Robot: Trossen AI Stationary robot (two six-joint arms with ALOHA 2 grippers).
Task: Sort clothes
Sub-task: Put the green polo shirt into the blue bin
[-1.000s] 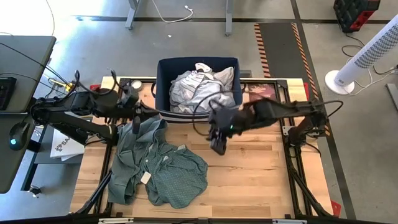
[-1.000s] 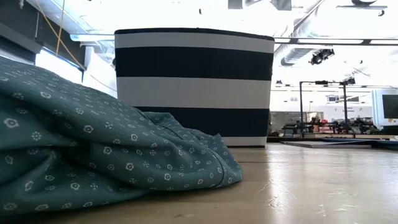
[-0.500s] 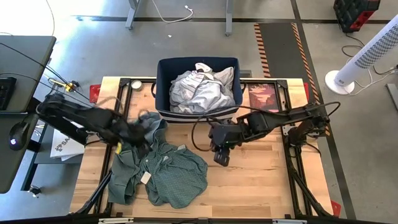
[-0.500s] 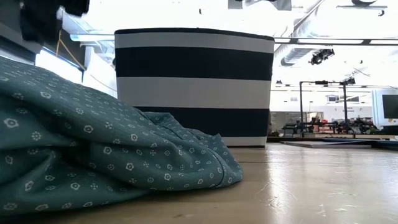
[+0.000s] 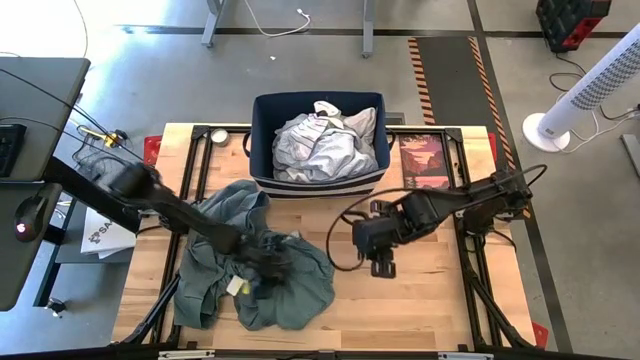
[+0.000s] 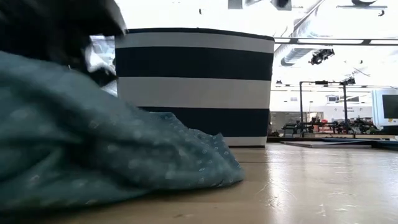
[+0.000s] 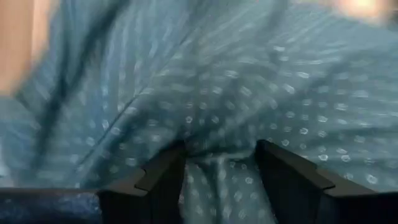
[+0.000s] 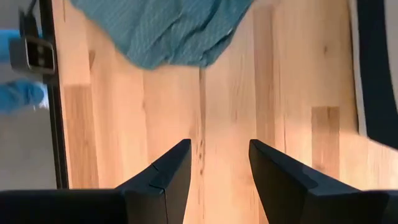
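Note:
A grey-green patterned garment lies crumpled on the left half of the table, with a small tag. My left gripper is down on its middle, fingers open. In the low view the garment fills the left side, under the dark gripper. White and pale grey clothes are heaped in the navy striped bin at the far edge. My right gripper hangs open over bare wood to the right of the green garment, touching nothing. My left gripper comes from above onto the middle of the green garment. Its open fingertips are sunk into the cloth, and a raised fold stands between them. The garment lies on the table, slack.
The striped bin stands at the table's far middle. A dark reddish flat item lies at the far right. Bare wood spreads over the near right of the table. A white fan stands on the floor beyond the right edge.
My left gripper has swung from the far left, beside the bin, toward the near edge and the right, and down onto the green garment, whose cloth has shifted under it. My right gripper has drifted toward the near and right edges.

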